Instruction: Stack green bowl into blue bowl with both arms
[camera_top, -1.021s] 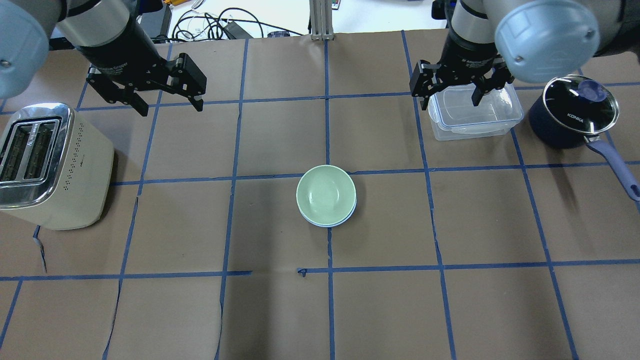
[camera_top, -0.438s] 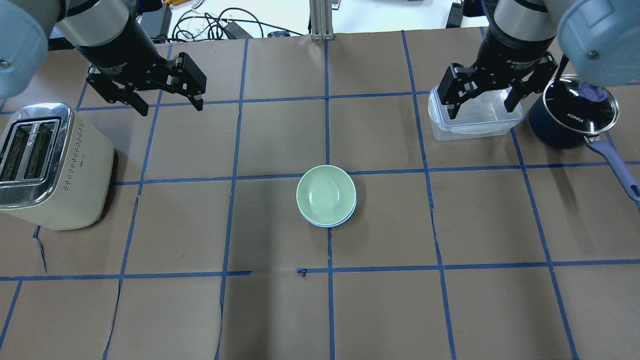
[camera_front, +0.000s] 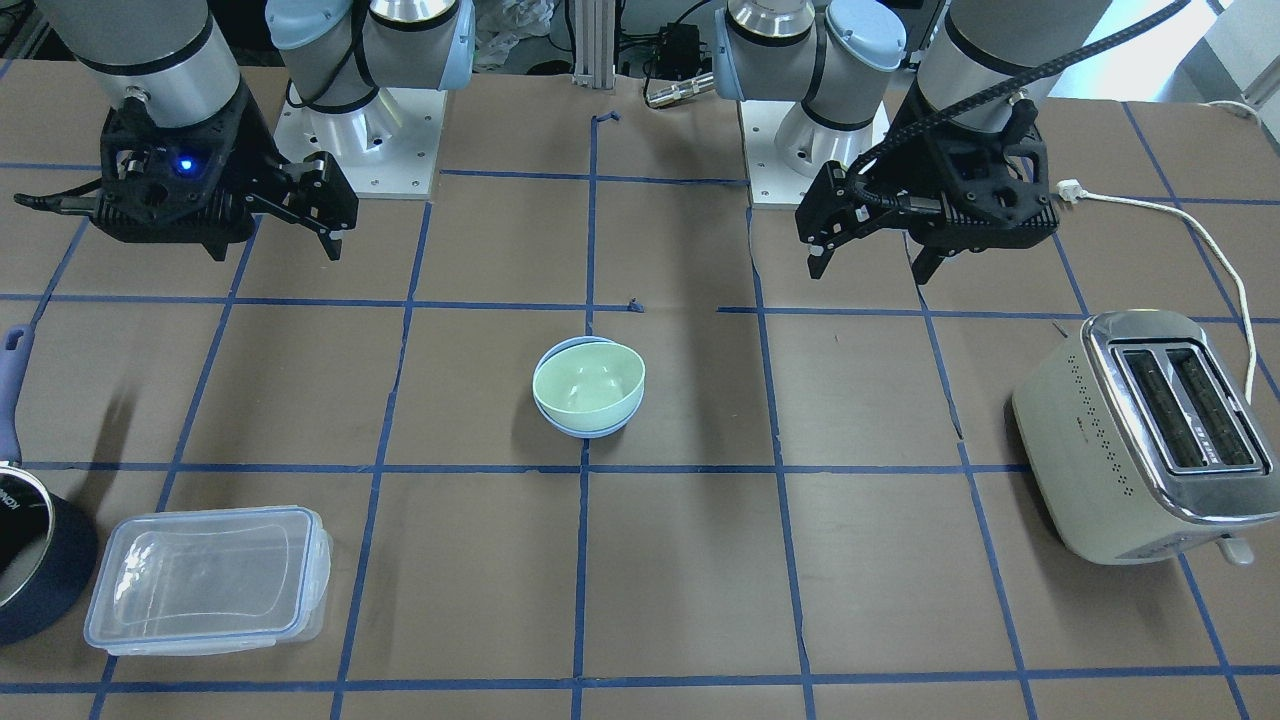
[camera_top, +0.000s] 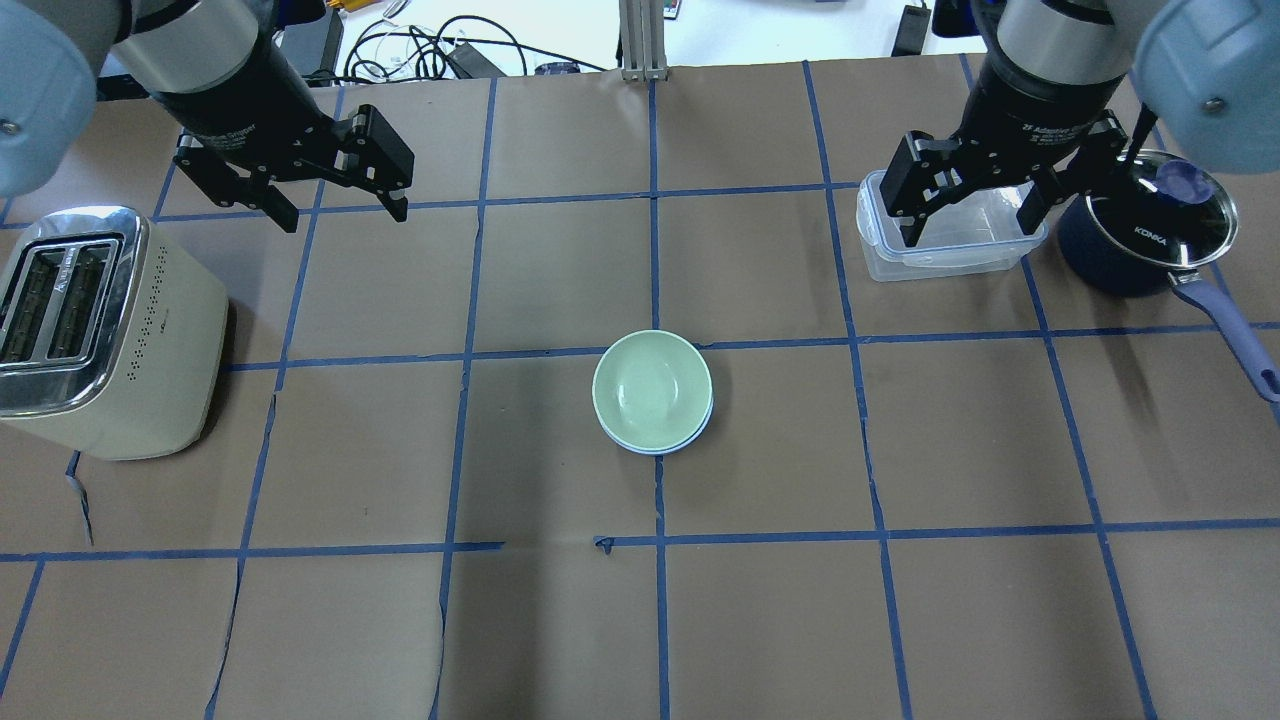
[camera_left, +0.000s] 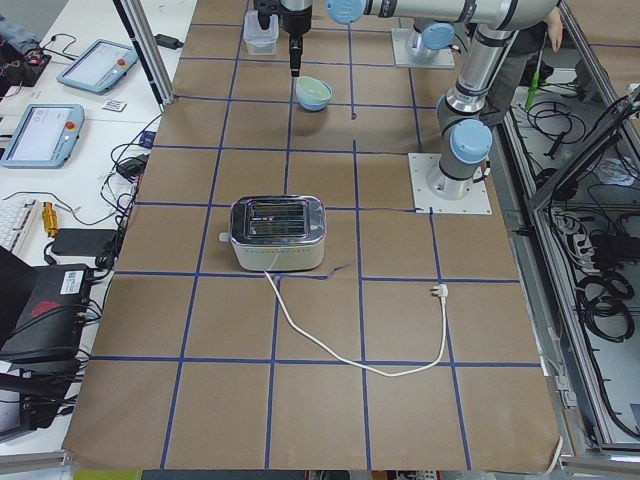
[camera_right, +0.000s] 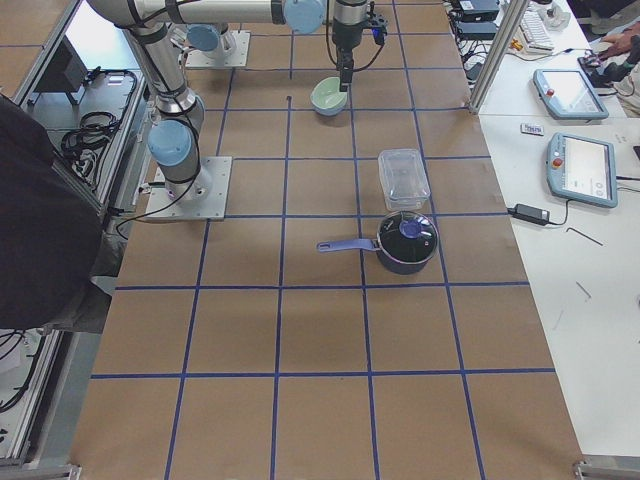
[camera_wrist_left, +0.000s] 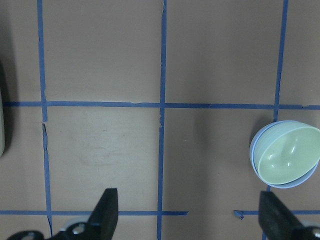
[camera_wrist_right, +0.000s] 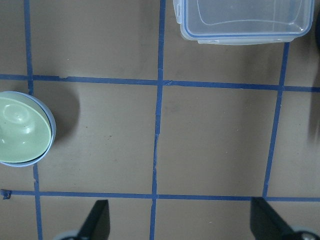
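A brown papered surface (camera_top: 560, 620) taped into blue squares is carrying the green bowl (camera_top: 652, 385), which is sitting nested inside the blue bowl (camera_front: 588, 428) near the middle. The left gripper (camera_top: 345, 215) is hanging near the toaster (camera_top: 100, 330) with its fingers spread wide. The right gripper (camera_top: 970, 232), likewise spread, is hovering high over bare table, and both are well apart from the bowls.

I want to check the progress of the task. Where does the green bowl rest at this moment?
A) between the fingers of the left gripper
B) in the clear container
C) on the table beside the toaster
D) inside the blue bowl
D: the green bowl sits nested in the blue bowl, whose rim shows around it.
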